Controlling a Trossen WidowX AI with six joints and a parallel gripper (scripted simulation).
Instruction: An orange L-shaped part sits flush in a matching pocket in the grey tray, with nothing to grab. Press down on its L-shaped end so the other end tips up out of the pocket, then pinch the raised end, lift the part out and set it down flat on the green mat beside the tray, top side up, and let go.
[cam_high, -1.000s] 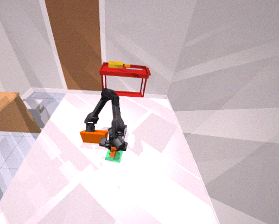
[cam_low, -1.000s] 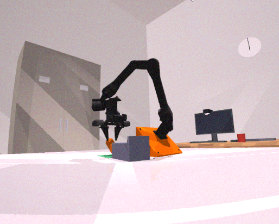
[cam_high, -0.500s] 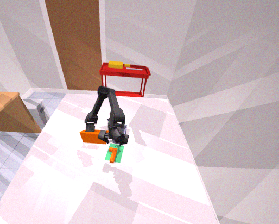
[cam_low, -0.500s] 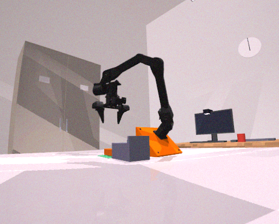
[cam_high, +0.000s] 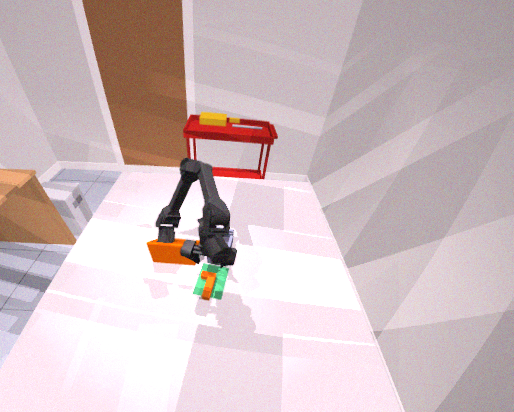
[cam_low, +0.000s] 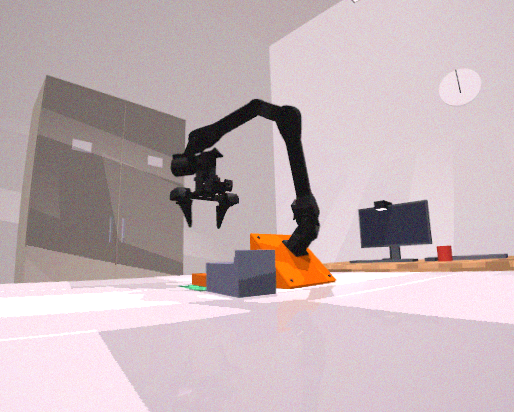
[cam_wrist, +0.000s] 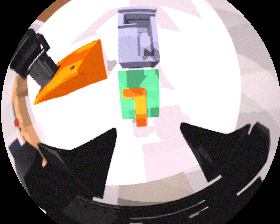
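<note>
The orange L-shaped part (cam_high: 210, 286) (cam_low: 199, 279) (cam_wrist: 141, 104) lies on the green mat (cam_high: 220, 289) (cam_wrist: 128, 108), its plain end reaching a little past the mat's edge away from the tray. It looks flat; which face is up I cannot tell. The grey tray (cam_low: 223, 279) (cam_wrist: 123, 46) stands beside the mat, its pocket empty in the wrist view; the arm mostly hides it in the top view. My gripper (cam_low: 204, 227) (cam_wrist: 149, 129) is wide open and empty, well above the part and the mat.
The orange wedge-shaped arm base (cam_high: 172, 251) (cam_low: 300, 265) (cam_wrist: 87, 72) stands beside the tray and mat. A red cart (cam_high: 230, 131) stands beyond the table's far edge. A monitor (cam_low: 395, 225) and a red cup (cam_low: 444, 253) stand on a separate desk.
</note>
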